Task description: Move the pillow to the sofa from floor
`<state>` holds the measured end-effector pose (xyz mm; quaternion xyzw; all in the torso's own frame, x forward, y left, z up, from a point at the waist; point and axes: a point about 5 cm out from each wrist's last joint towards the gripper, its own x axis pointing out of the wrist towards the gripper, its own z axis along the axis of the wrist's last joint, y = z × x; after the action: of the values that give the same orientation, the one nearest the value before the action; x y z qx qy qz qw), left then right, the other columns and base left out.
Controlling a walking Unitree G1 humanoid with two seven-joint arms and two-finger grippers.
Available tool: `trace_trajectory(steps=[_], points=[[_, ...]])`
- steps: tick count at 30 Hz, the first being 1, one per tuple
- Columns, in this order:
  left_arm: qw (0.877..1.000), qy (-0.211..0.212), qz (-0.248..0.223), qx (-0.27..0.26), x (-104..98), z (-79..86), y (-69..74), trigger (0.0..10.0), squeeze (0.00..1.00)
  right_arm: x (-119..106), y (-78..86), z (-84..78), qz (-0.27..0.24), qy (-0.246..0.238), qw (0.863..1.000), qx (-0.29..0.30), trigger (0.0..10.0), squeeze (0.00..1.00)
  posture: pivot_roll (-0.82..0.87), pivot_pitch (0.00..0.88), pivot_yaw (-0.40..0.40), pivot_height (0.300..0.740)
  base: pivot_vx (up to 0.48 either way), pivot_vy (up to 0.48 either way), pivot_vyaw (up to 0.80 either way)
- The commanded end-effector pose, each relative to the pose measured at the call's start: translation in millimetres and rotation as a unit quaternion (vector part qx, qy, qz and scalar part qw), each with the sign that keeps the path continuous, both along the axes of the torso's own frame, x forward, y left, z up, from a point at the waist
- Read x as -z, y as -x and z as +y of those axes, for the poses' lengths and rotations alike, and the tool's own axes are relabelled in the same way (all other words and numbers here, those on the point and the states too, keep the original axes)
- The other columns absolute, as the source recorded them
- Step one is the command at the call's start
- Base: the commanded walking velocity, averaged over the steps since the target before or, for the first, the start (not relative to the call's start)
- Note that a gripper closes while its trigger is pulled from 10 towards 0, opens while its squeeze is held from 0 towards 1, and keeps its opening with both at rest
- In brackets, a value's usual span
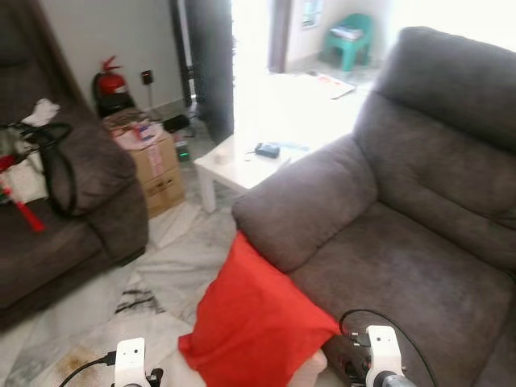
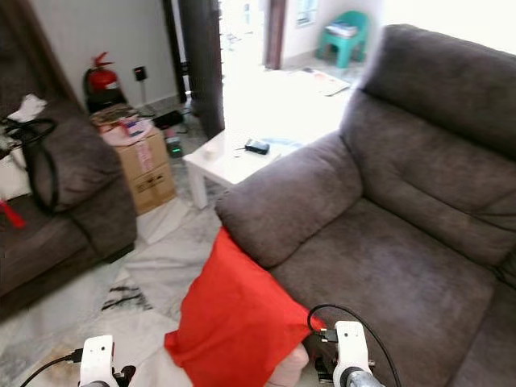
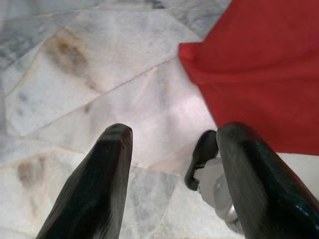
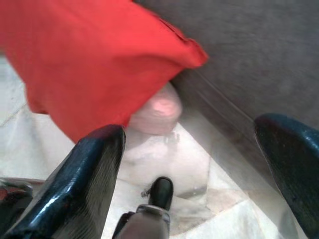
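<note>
Pillow (image 1: 251,318): I see its lower corner cut by the bottom edge, its upper tip tucked against the sofa (image 1: 419,234) arm.
Pale thing under pillow (image 4: 155,110): blurred pink-white lump, I can't tell what it is.
Left gripper (image 3: 172,164): finger bases run off the frame.
Right gripper (image 4: 199,174): far finger clipped at the edge, whole shot smeared.
Dark item on white table (image 1: 267,150): too small for me to name.
Doorway beyond: blown out, nothing readable.
</note>
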<state>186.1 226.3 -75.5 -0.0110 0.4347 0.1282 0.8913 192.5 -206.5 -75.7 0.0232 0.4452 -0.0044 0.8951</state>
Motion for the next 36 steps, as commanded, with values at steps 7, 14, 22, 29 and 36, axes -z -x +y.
trace_trajectory(steps=[7, 14, 22, 29, 36], points=[[1.0, 0.004, 0.008, 0.005, 3, -2.8, 3.5, 10.0, 0.0, -2, -1.9, -4.2, -0.004, 0.005, 1.0, -0.001, 10.0, 0.0, 0.05, 0.008, -0.04, 0.74, 0.0, 0.0, 0.8], [1.0, 0.003, 0.008, 0.005, 3, -3.0, 3.4, 10.0, 0.0, -2, -1.9, -4.3, -0.004, 0.004, 1.0, 0.001, 10.0, 0.0, 0.05, 0.007, -0.041, 0.74, 0.0, 0.0, 0.73], [1.0, 0.001, 0.001, 0.004, 2, -2.9, 2.5, 10.0, 0.0, -3, -2.5, -3.4, -0.024, -0.018, 0.999, 0.036, 10.0, 0.0, 0.05, 0.004, -0.043, 0.74, 0.0, 0.0, 0.0], [0.998, -0.041, -0.038, 0.021, -4, 0.5, -2.8, 10.0, 0.0, -5, -3.0, -3.2, -0.07, -0.045, 0.99, 0.113, 10.0, 0.0, 0.06, 0.0, -0.034, 0.74, 0.0, 0.0, 0.0], [0.987, -0.115, -0.112, 0.003, -17, 7.5, -11.0, 10.0, 0.0, -16, -14.3, 0.3, -0.153, -0.07, 0.979, 0.111, 10.0, 0.0, 0.07, 0.0, -0.019, 0.74, 0.0, 0.0, 0.0]])
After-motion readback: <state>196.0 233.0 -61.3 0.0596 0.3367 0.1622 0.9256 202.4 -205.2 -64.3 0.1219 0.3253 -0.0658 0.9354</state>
